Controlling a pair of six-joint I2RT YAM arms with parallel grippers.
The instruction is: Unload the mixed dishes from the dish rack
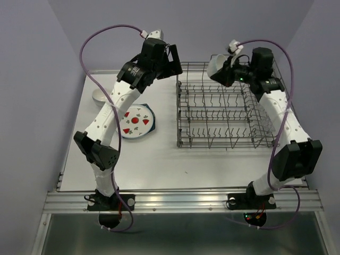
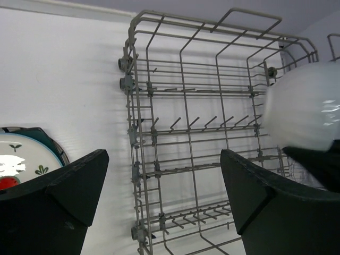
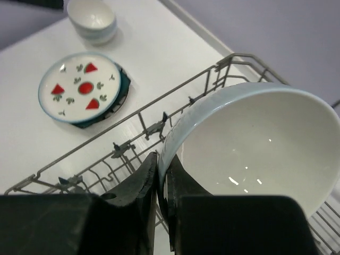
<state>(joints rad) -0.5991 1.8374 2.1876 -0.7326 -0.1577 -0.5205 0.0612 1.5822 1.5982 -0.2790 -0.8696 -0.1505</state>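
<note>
Viewed from above, arm bases at 6 o'clock: the wire dish rack (image 1: 228, 114) fills the table's (image 1: 159, 164) 3 o'clock half, its upright tines blocking sideways passes, rows reachable from above. A white bowl (image 3: 255, 143), pinched at the rim by the right gripper (image 3: 162, 159), hangs over the rack's 12 o'clock rail. The left gripper (image 2: 163, 154), jaws spread wide, crowds the table's 12 o'clock edge. Stacked strawberry plate (image 1: 136, 122) and teal plate (image 3: 124, 85) sit at 9 o'clock, a small bowl (image 1: 100, 94) at 10. Bare tabletop spans 6 o'clock.
</note>
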